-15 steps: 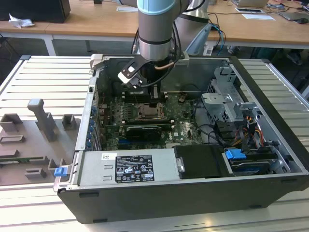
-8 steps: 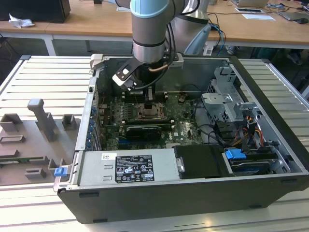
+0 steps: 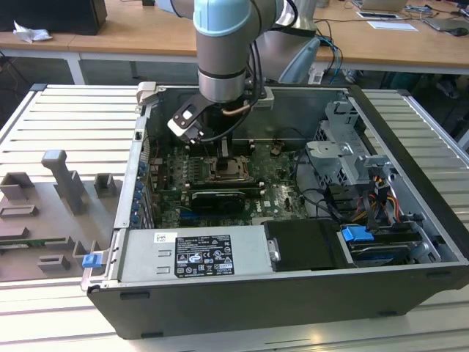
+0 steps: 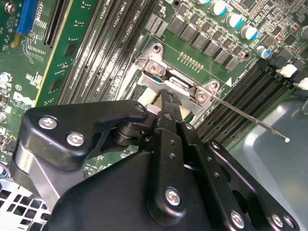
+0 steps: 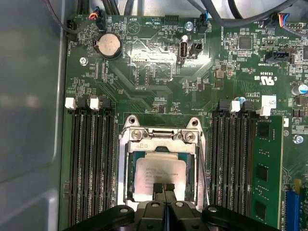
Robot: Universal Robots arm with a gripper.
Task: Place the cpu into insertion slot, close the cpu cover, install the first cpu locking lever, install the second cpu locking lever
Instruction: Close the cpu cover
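Note:
The cpu (image 5: 159, 172), with its pale metal top, lies in the insertion slot (image 5: 126, 166) on the green board. The silvery cpu cover (image 5: 159, 143) sits down around it like a frame. My gripper (image 5: 163, 187) is shut, fingertips together with nothing between them, low over the cpu's near edge; whether they touch it I cannot tell. In the second wrist view the fingertips (image 4: 168, 98) stand just short of the socket's hinge plate (image 4: 155, 67). A thin locking lever (image 4: 250, 120) sticks out free past the socket. In the exterior view the gripper (image 3: 223, 152) hangs right over the socket (image 3: 231, 172).
Long black memory slots (image 5: 91, 163) flank the socket on both sides, and one green memory card (image 5: 264, 173) stands in them. The open computer case (image 3: 410, 183) walls in the board, with a drive cage (image 3: 344, 147) and cables. A grey fixture tray (image 3: 51, 213) lies outside at the exterior view's left.

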